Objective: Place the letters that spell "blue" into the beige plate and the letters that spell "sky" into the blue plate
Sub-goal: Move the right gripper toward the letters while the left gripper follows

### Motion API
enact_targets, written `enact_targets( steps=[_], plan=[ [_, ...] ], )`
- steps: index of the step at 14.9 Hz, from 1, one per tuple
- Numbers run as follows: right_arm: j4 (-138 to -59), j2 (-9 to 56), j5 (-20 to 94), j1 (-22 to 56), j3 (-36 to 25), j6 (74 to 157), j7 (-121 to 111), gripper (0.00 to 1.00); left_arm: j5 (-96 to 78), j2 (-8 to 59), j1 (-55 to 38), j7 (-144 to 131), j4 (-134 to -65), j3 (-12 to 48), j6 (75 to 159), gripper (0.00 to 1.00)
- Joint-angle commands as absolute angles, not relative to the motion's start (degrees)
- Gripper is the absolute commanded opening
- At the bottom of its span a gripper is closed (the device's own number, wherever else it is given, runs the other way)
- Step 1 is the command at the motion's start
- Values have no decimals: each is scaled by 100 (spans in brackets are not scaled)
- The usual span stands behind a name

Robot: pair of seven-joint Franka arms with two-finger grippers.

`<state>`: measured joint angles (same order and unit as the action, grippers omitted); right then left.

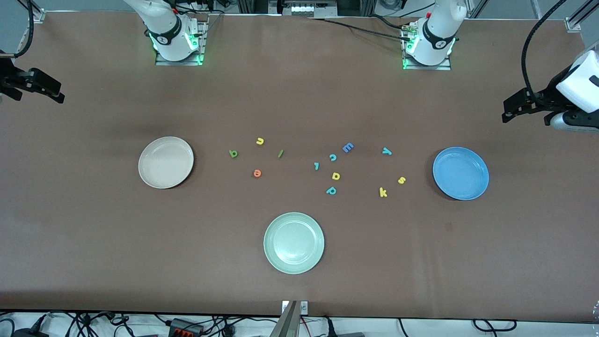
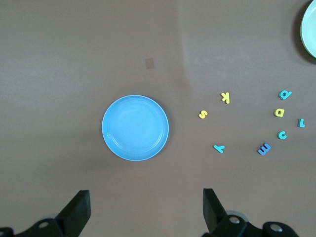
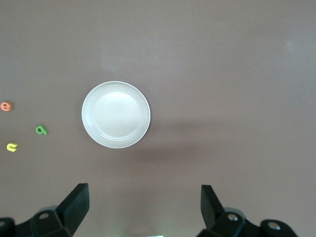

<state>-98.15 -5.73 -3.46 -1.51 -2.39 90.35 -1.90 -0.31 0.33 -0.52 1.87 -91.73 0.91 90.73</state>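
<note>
Letters b [image 1: 233,153], u [image 1: 260,141], l [image 1: 281,153], e [image 1: 257,173] lay loose near beige plate [image 1: 166,162]; s [image 1: 401,180], k [image 1: 383,192], y [image 1: 386,150] near blue plate [image 1: 461,173] (both plates bare). Left tool [image 2: 145,210] and right tool [image 3: 144,207] waited at tabletop [image 1: 93,243] ends, fingers apart

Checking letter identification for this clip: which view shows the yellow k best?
The left wrist view: the yellow k lies unobstructed beside the yellow s, near the blue plate. The front view shows it smaller; the right wrist view misses it.
</note>
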Motion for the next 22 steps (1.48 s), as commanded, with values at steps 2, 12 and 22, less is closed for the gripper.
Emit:
enact_targets(
  steps=[2,12,22],
  plan=[
    [-9958,-773,-404,-211,-220,8930,-281,100,62,114,-53,149,-8982,114,8930,100],
    [-9888,-633,-439,-220,-202,8499,-255,100,62,114,-53,149,-8982,114,8930,100],
    [-10133,166,-343,130,-149,8691,-237,100,62,105,-44,150,-8991,123,8684,100]
  ],
)
